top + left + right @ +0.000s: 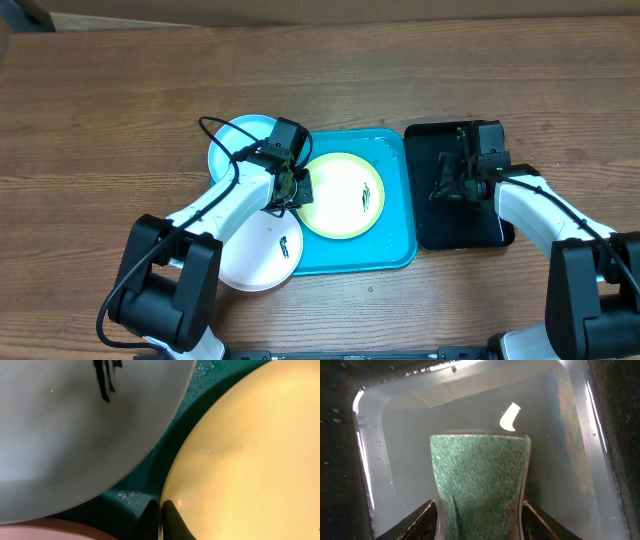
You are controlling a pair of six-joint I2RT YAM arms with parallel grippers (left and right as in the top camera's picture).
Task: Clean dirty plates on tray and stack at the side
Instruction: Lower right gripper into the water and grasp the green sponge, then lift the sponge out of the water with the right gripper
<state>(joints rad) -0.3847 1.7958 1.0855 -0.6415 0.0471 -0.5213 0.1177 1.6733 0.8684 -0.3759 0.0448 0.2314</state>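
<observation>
Jaws of the left gripper (159, 510) are pinching the rim of the yellow-green plate (345, 195) on the blue tray (392, 245); the right gripper (480, 515) is clamping a green sponge (477, 470) over the black tray (445, 225).

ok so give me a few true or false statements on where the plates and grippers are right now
The left gripper is shut on the rim of the yellow-green plate: true.
The right gripper holds the sponge over the turquoise tray: false, over the black tray.
The yellow-green plate lies on the turquoise tray: true.
All three plates sit in one pile: false, the pale blue plate and white plate lie beside the yellow-green one.
</observation>
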